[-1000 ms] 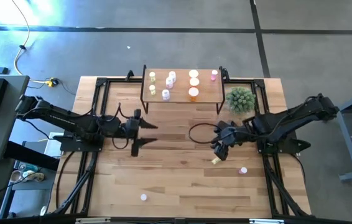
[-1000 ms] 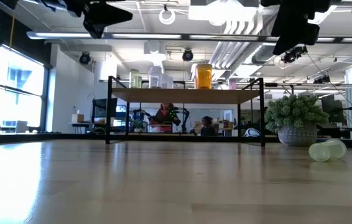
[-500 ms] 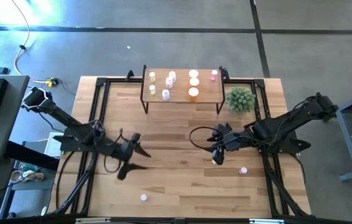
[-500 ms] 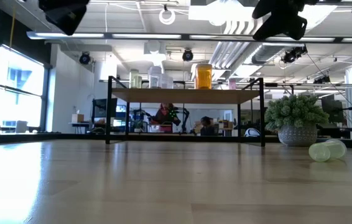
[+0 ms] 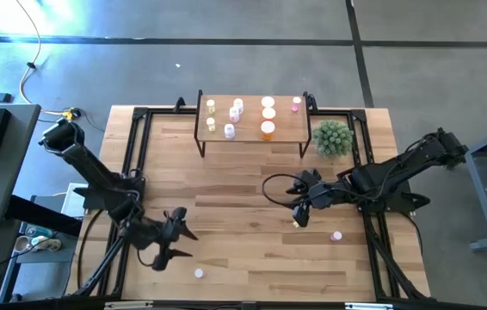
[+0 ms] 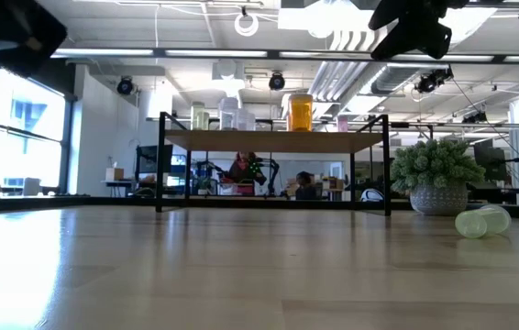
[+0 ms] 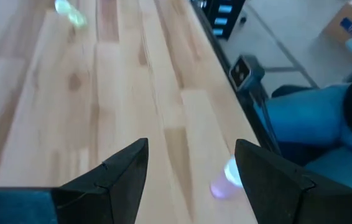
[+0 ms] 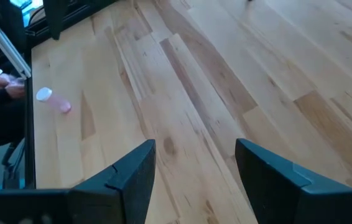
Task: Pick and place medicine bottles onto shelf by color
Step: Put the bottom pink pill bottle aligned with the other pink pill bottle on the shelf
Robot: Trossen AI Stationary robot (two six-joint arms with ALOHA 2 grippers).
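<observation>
High view: the left gripper (image 5: 177, 244) hangs over the near-left part of the table (image 5: 243, 250), its fingers spread and empty. A pink bottle (image 5: 199, 274) lies on the boards just beyond the fingertips, nearer the front edge, not touched. The right gripper (image 5: 299, 215) sits right of centre, fingers parted with nothing visibly between them; a yellow-green bottle (image 5: 298, 223) shows right at the fingertips, contact cannot be told. A second pink bottle (image 5: 336, 235) lies near, to the right gripper's outer side. The shelf (image 5: 252, 136) stands at the far edge carrying about eight bottles, an orange bottle (image 5: 268, 129) among them. A green plant (image 5: 332, 138) stands beside the shelf's right end.

Low view: the shelf (image 6: 273, 140) is seen edge-on with bottles along its top. The plant (image 6: 438, 174) is at the right, and the yellow-green bottle (image 6: 481, 221) lies on its side on the table, a fact the overhead picture does not make plain. The left gripper's fingertips are out of frame here; the right gripper's show at the top edge.

Left wrist view: the fingers (image 7: 120, 174) are spread, empty; the pink bottle (image 7: 227, 180) lies ahead, close to one finger, apart from it.

Right wrist view: the fingers (image 8: 135, 174) are released and empty; the second pink bottle (image 8: 54, 101) lies well ahead near the table edge.
</observation>
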